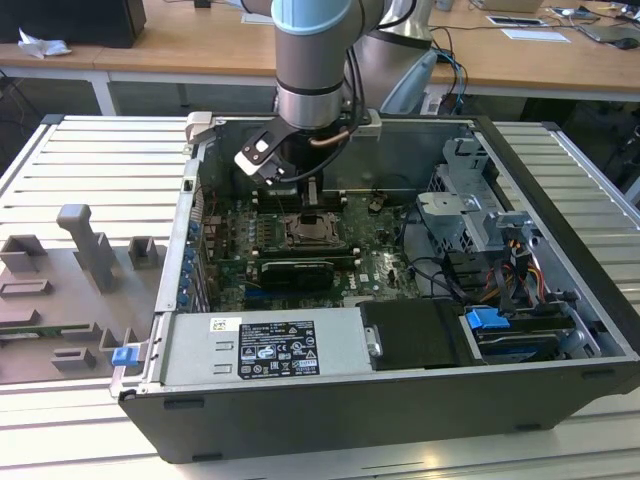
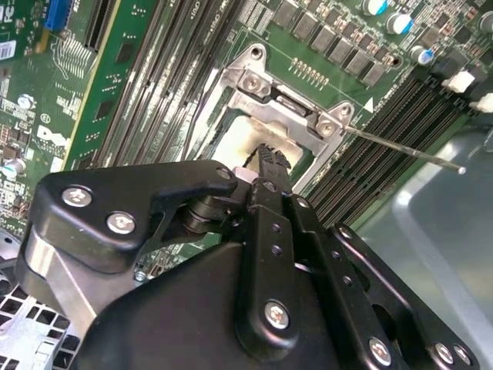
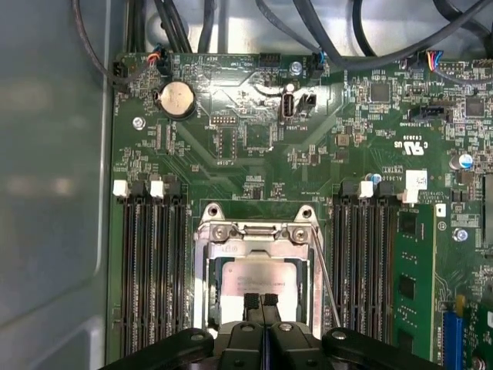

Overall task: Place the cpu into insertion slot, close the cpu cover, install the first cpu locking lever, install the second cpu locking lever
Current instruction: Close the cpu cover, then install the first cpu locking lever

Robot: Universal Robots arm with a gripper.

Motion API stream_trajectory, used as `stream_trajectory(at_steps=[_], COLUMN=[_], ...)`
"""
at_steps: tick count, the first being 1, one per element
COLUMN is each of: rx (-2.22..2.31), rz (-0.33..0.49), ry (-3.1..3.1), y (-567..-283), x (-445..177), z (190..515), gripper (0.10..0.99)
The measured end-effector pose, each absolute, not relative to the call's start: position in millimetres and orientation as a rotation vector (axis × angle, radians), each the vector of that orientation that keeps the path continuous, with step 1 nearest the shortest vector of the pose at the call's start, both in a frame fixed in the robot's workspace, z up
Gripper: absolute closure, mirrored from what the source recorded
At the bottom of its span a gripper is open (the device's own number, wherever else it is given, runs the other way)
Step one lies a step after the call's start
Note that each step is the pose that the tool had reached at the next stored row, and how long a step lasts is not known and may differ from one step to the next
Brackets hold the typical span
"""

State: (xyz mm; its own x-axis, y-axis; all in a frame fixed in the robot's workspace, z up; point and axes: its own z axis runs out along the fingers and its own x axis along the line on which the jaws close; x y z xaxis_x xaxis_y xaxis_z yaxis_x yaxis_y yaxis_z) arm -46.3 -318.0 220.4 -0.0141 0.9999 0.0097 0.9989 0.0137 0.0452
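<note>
Finding: the gripper [image 3: 259, 299] has its two fingertips [image 3: 249, 300] pressed together with nothing between them. The tips are down at the edge of the cpu [image 3: 258, 276].

Location: in the exterior view, taking the middle of the open computer case [image 1: 400, 425] as the dial, the insertion slot [image 1: 318, 234] lies at about ten o'clock. The gripper [image 1: 310, 212] is directly above it.

Condition: the cpu sits in the slot. The cpu cover [image 3: 256, 248] appears to lie down around it, pale chip face showing through the window. The gripper body hides the near half, so full seating cannot be confirmed. A thin locking lever [image 3: 325, 274] runs between the socket and the neighbouring memory slots [image 3: 362, 270]. In the second wrist view the lever [image 2: 404, 148] juts free and looks unlatched.

Judgement: the step in hand is closing the cover. To do it well, the closed tips should bear on the metal frame, not the chip face. Pressure should be straight and even so the plate does not skew on its hinge.
</note>
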Motion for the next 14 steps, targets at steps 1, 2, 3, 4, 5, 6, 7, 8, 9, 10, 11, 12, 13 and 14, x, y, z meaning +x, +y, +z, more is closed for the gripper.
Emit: stream_trajectory(at_steps=[1,2,3,4,5,6,7,8,9,10,11,12,13,14], rx=[2.188,2.188,2.188,2.188,2.188,2.188,2.188,2.188,2.188,2.188,2.188,2.188,2.188,2.188], rz=[0.061,0.061,0.061,0.061,0.061,0.061,0.061,0.061,0.061,0.061,0.061,0.061,0.061,0.061], ry=[2.219,2.219,2.219,2.219,2.219,2.219,2.219,2.219,2.219,2.219,2.219,2.219,2.219,2.219], y=[-318.0,-318.0,-318.0,-318.0,-318.0,-318.0,-318.0,-318.0,-318.0,-318.0,-318.0,-318.0,-318.1,-318.0], x=[-47.4,-47.8,-47.9,-47.9,-47.9,-48.0,-48.1,-48.0,-48.1,-48.0,-48.1,-48.1,-48.1,-48.1], z=[220.4,220.4,220.4,220.4,220.4,220.4,220.6,220.9,221.2,221.3,221.7,222.2,223.0,224.3], gripper=[0.98,0.98,0.98,0.98,0.98,0.98,0.98,0.98,0.98,0.98,0.98,0.98,0.98,0.98])
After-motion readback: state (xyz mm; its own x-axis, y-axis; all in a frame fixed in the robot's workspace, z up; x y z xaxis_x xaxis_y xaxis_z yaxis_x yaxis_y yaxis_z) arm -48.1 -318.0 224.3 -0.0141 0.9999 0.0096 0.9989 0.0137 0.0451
